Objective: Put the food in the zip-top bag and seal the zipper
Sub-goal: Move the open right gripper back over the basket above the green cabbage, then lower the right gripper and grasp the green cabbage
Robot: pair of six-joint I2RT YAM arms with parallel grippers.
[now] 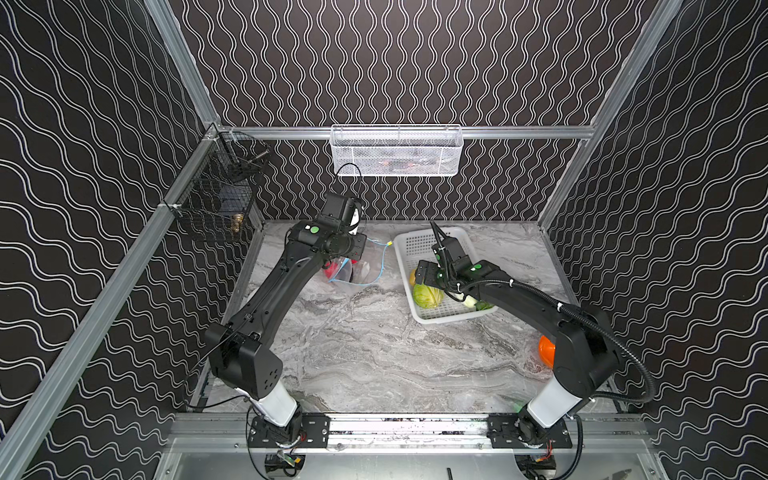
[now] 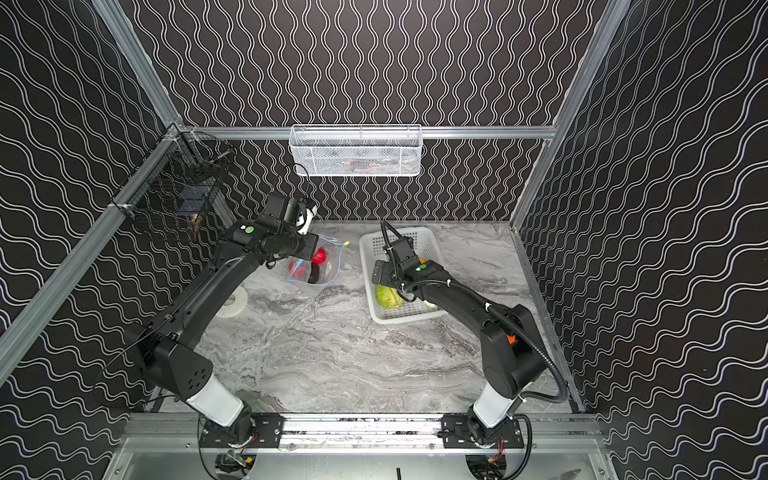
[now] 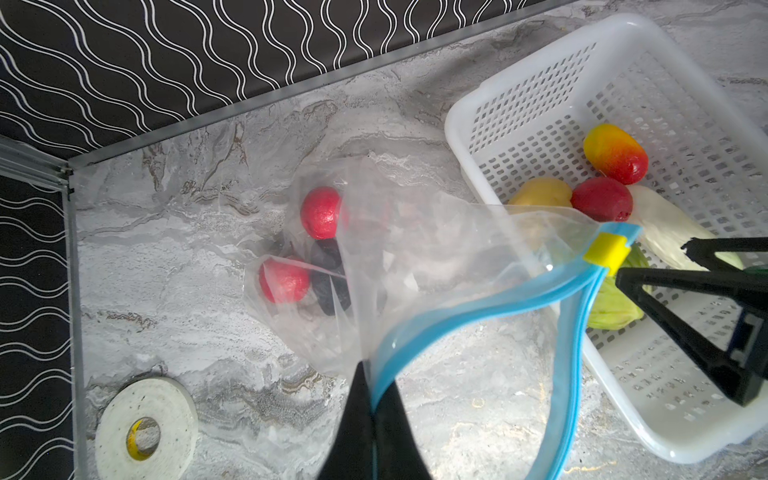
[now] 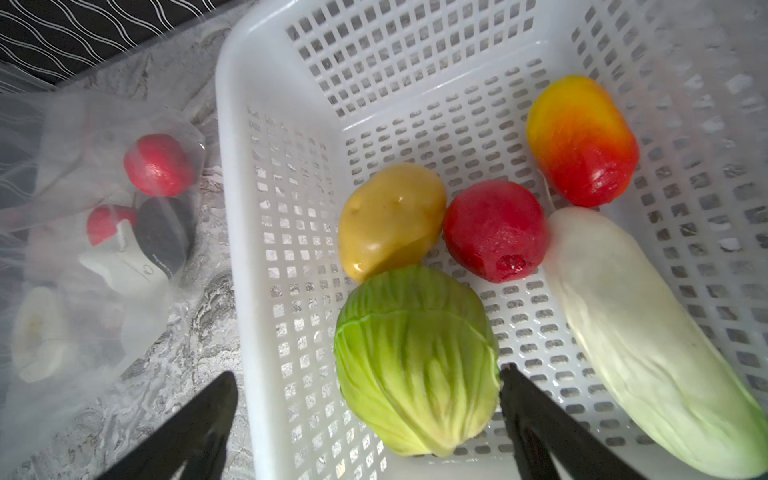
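Across both top views, a marble tabletop [image 1: 374, 353] sits between dark, wavy-patterned walls. At the rear, left of centre, lies the zip-top bag [image 1: 361, 270], under the left arm's wrist, which hides the left gripper from above. Just to its right stands a white basket [image 1: 451, 319] with the right arm's wrist over its near half; a green cabbage [image 1: 428, 296] shows beneath. An orange bowl [image 1: 546, 351] peeks out behind the right arm at the table's right edge. A tape roll [image 2: 232, 305] lies beside the left arm. A mesh basket [image 1: 397, 151] and a wire basket [image 1: 216, 195] hang on the rails. The table's front half is open marble.

From the left wrist, the left gripper [image 3: 368, 374] has its jaws pressed together on the zipper [image 3: 457, 307] — the blue strip — with the bag's mouth standing open in a loop. The yellow slider [image 3: 606, 248] sits at the strip's far end, over the basket's rim. Two red rounds [image 3: 322, 212] and a dark avocado [image 3: 330, 276] lie inside the bag. The right gripper [image 3: 656, 266] reaches in over the basket.

From the right wrist, the jaws are spread wide: one finger [image 4: 199, 424] shows against the marble outside the basket's wall. The other finger [image 4: 536, 415] is inside, just beside the cabbage. Beyond the cabbage, clustered together, lie a yellow potato [image 4: 390, 220], a third red round [image 4: 494, 230], a yellow-and-red mango [image 4: 582, 141] and a long white radish [image 4: 640, 332].
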